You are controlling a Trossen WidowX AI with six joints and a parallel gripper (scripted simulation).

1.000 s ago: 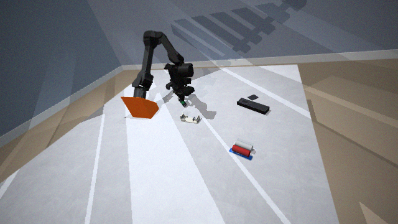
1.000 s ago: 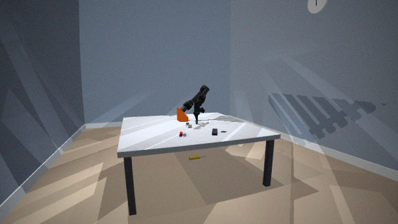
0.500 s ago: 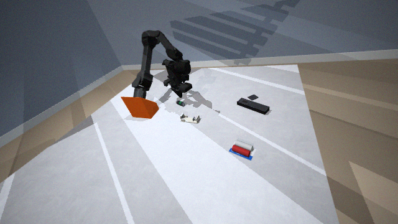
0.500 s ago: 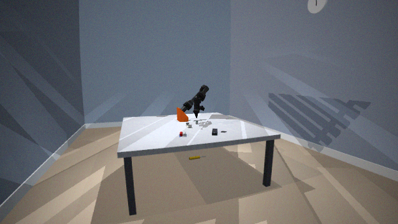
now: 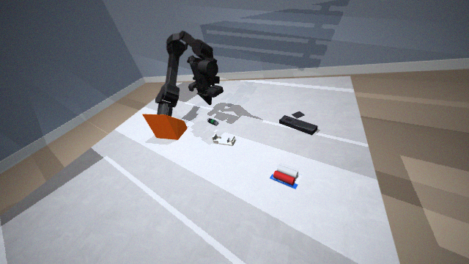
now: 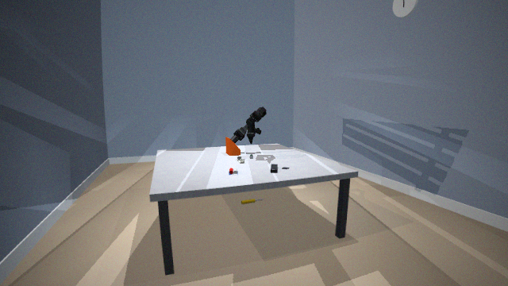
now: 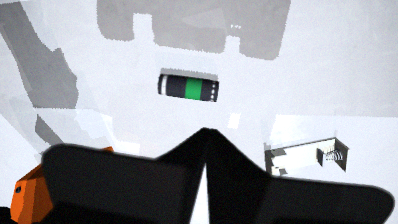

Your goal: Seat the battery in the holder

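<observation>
Beside holder, battery

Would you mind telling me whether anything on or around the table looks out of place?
The battery lies loose on the table, outside the holder, which sits unfilled. The shut hand hangs above, holding nothing. A yellow tool lies on the floor under the table.
</observation>
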